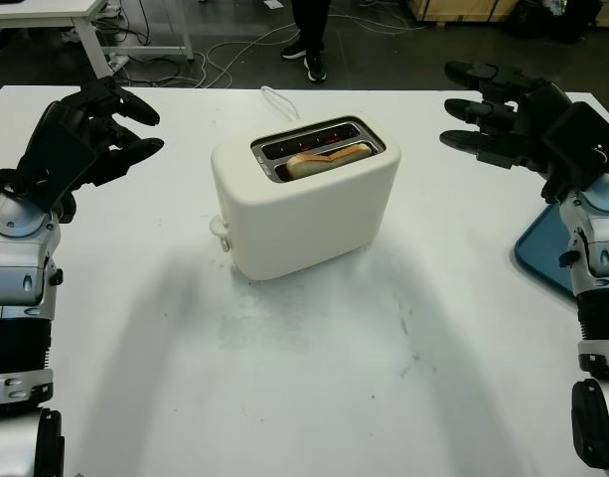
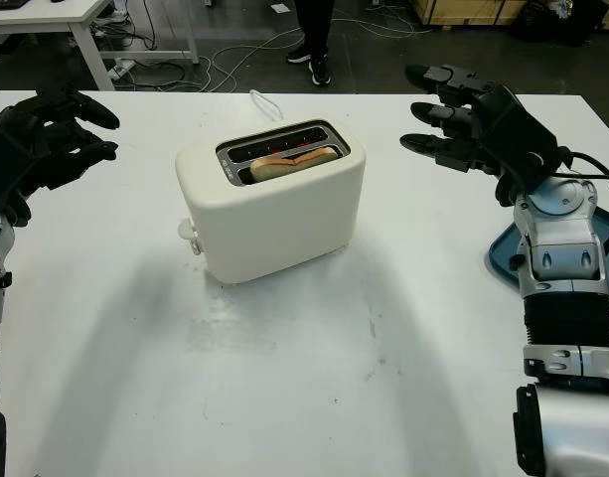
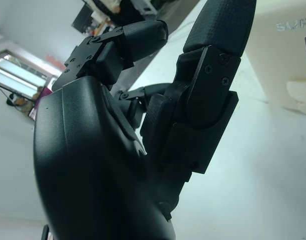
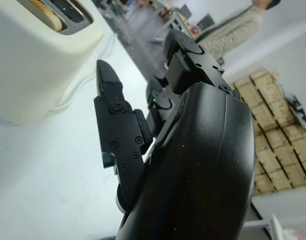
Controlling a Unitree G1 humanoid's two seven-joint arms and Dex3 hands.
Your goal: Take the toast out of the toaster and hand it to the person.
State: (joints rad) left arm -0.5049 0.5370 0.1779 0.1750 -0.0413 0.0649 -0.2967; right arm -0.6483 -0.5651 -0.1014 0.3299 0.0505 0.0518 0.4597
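A cream toaster (image 1: 304,204) stands in the middle of the white table (image 1: 314,378). A slice of toast (image 1: 327,159) sticks up from its nearer slot; the far slot glows red inside. My left hand (image 1: 110,124) hovers mostly closed above the table to the left of the toaster, holding nothing. My right hand (image 1: 493,114) hovers open to the right of the toaster, fingers pointing toward it, a hand's width away. A person (image 1: 309,30) stands beyond the table's far edge, legs and dark shoes visible. The toaster's corner (image 4: 38,55) appears in the right wrist view.
A blue tray (image 1: 542,248) lies at the table's right edge beside my right forearm. The toaster's white cord (image 1: 277,99) runs off the far edge. Cables and a white desk (image 1: 85,20) sit on the floor behind. Stacked wooden crates (image 4: 272,150) stand in the background.
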